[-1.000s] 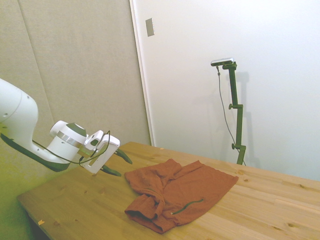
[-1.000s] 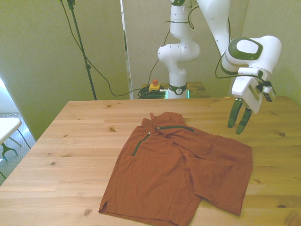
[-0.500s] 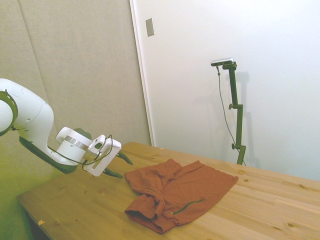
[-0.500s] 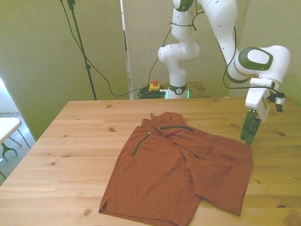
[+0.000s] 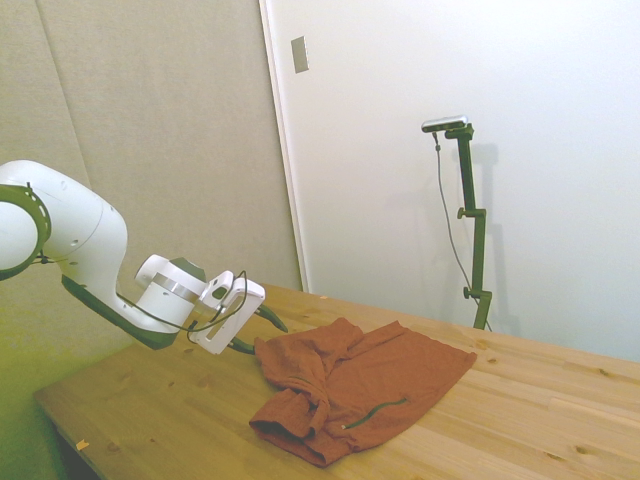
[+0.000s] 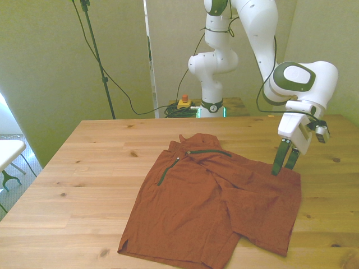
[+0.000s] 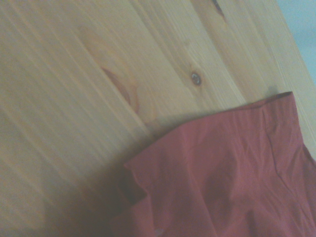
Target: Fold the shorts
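Note:
The rust-orange shorts [image 6: 213,202] lie spread and rumpled on the wooden table [image 6: 84,162], with a thin dark green stripe [image 6: 208,151] near their far edge. In the side view the shorts [image 5: 380,385] are bunched toward the camera. My gripper [image 6: 282,170] points down at the shorts' far corner on the front view's right, fingers a little apart, open, their tips at the cloth's edge. In the side view the gripper [image 5: 268,340] is level with the edge of the fabric. The wrist view shows that corner of the shorts [image 7: 232,173] on bare wood.
Bare table wood [image 6: 331,168] lies on the front view's right of the gripper, up to the table's edge. A yellow box with a red button [image 6: 184,102] and cables sit behind the table by the robot's base.
The gripper has moved down and toward the shorts, from above bare wood to the cloth's corner. Its fingers stay apart. The shorts have not moved.

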